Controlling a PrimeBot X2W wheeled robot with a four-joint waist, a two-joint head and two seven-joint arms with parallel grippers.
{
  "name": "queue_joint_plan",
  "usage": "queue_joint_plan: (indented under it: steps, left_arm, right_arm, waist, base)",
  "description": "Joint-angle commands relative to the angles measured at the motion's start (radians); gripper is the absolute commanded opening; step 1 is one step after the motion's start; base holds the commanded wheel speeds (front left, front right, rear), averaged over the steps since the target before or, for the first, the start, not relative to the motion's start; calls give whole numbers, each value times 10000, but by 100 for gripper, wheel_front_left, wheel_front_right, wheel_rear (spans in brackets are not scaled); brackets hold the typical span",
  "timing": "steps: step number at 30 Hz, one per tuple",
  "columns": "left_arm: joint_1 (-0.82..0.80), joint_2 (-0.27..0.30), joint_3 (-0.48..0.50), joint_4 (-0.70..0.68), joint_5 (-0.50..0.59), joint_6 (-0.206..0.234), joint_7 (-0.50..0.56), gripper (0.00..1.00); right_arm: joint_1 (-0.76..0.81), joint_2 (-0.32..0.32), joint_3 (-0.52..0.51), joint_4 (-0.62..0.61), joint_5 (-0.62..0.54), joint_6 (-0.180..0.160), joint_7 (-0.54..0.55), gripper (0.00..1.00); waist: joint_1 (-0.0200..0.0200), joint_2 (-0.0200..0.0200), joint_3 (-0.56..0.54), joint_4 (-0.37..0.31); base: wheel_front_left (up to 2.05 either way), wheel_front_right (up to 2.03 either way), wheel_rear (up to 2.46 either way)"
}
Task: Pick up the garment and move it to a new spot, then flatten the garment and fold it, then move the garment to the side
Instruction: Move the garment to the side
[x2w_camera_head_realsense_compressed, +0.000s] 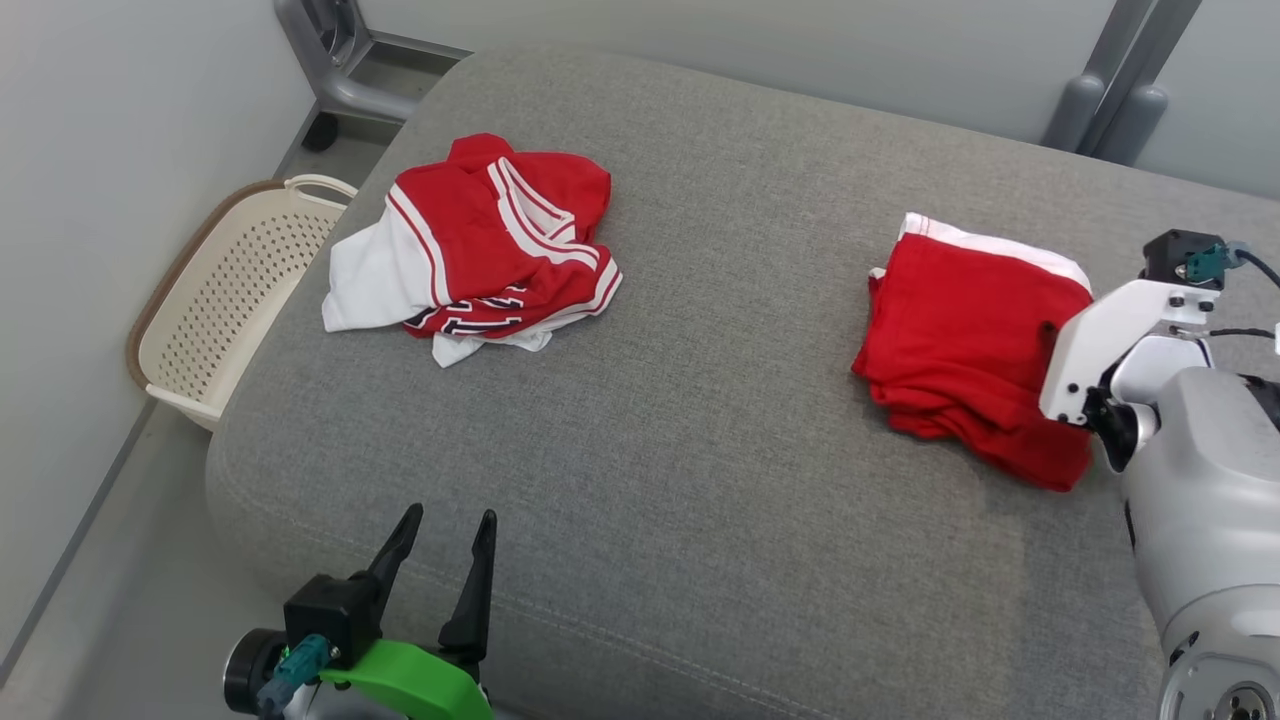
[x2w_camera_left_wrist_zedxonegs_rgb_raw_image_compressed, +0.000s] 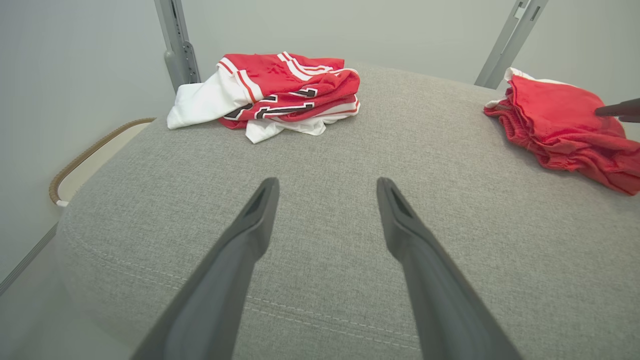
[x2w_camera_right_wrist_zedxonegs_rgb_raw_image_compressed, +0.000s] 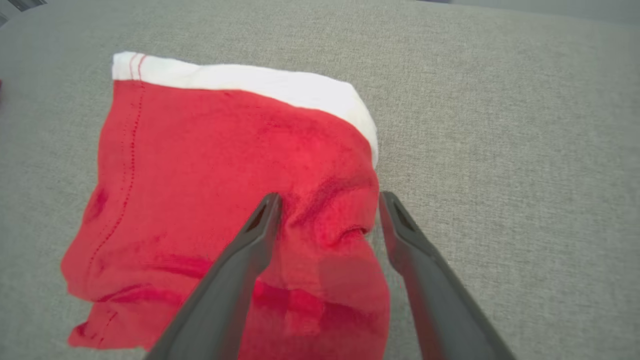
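Note:
A folded red garment (x2w_camera_head_realsense_compressed: 960, 350) (x2w_camera_left_wrist_zedxonegs_rgb_raw_image_compressed: 560, 120) (x2w_camera_right_wrist_zedxonegs_rgb_raw_image_compressed: 225, 175) with a white band along its far edge lies on the right of the grey cushion (x2w_camera_head_realsense_compressed: 700, 450). My right gripper (x2w_camera_right_wrist_zedxonegs_rgb_raw_image_compressed: 327, 200) is open, its fingers straddling a raised fold at the garment's right edge. In the head view the right arm's white wrist (x2w_camera_head_realsense_compressed: 1110, 340) covers that edge. A crumpled red and white jersey (x2w_camera_head_realsense_compressed: 480, 240) (x2w_camera_left_wrist_zedxonegs_rgb_raw_image_compressed: 280, 90) lies at the far left. My left gripper (x2w_camera_head_realsense_compressed: 448, 520) (x2w_camera_left_wrist_zedxonegs_rgb_raw_image_compressed: 327, 182) is open over the cushion's near edge, holding nothing.
A cream perforated laundry basket (x2w_camera_head_realsense_compressed: 230, 300) stands on the floor beside the cushion's left edge. Grey metal frame legs (x2w_camera_head_realsense_compressed: 340, 60) (x2w_camera_head_realsense_compressed: 1110, 100) rise behind the cushion against the wall. Bare cushion stretches between the two garments.

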Motion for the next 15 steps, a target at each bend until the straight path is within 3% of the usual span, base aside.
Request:
queue_joint_plan:
  steps: [1,7,15]
  left_arm:
    - [-188,-11,-3,17,16,-29,-68,100]
    - [-287,-52,25,80,-23,-21,-125,100]
    - [-389,-123,0,210,-54,-22,-202,100]
  right_arm:
    - [267,-124,-250,-302,-445,-11,107,100]
    - [286,406,-1320,-1423,-1318,-11,325,100]
    - [461,666,-1786,-2049,-1695,-11,540,100]
  waist:
    - [0,0,74,57]
    - [0,0,252,72]
    - [0,0,286,-67]
  base:
    - [0,0,0]
    - [0,0,0]
    - [0,0,0]
